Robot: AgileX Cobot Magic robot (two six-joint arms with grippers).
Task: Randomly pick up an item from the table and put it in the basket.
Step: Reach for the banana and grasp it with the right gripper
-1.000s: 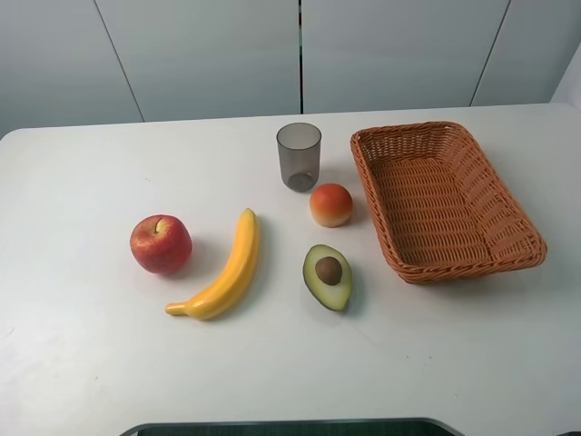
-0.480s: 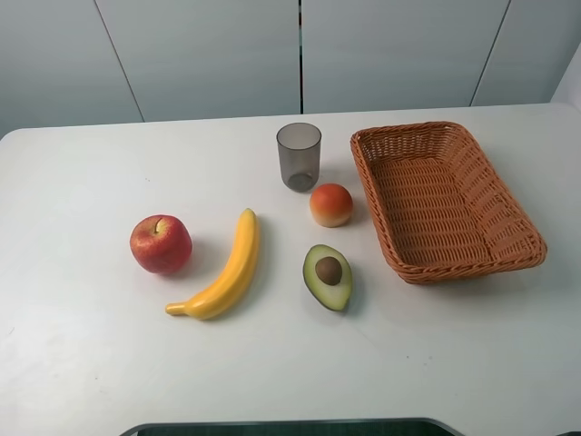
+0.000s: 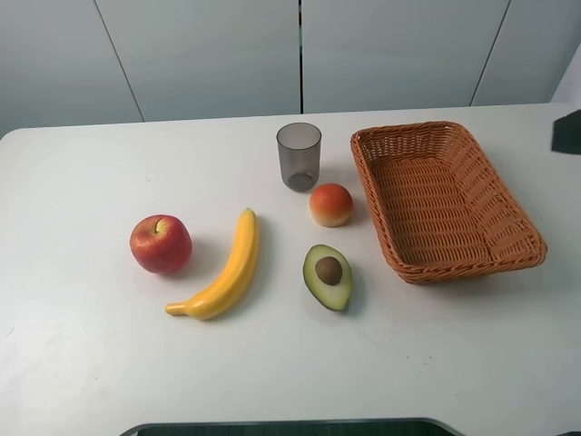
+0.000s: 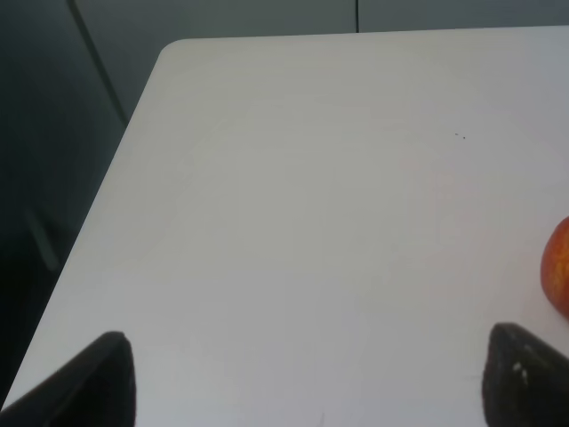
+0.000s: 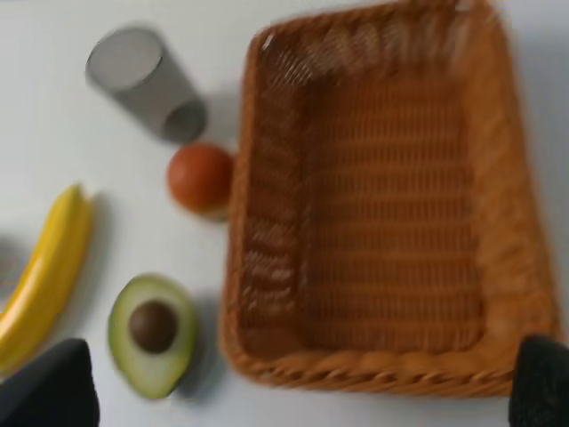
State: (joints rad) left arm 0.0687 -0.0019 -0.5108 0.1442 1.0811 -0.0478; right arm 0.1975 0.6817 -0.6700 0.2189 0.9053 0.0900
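The left pincer [image 4: 311, 387] hangs over the left part of the worktop [image 3: 82, 182], jaws wide apart with nothing between them. The apple [image 3: 161, 243] shows at the edge of its wrist view. The banana [image 3: 222, 268] lies flat on the worktop just right of the apple, not touching it and well apart from the basket [image 3: 522, 245]. Further right the cup [image 3: 299, 155] stands upright, a round orange fruit [image 3: 330, 204] sits near it, and the avocado [image 3: 328, 276] half lies cut face up, pit showing. The basket sits at the right. The right pincer [image 5: 293, 387] hangs above it, jaws spread wide, gripping nothing.
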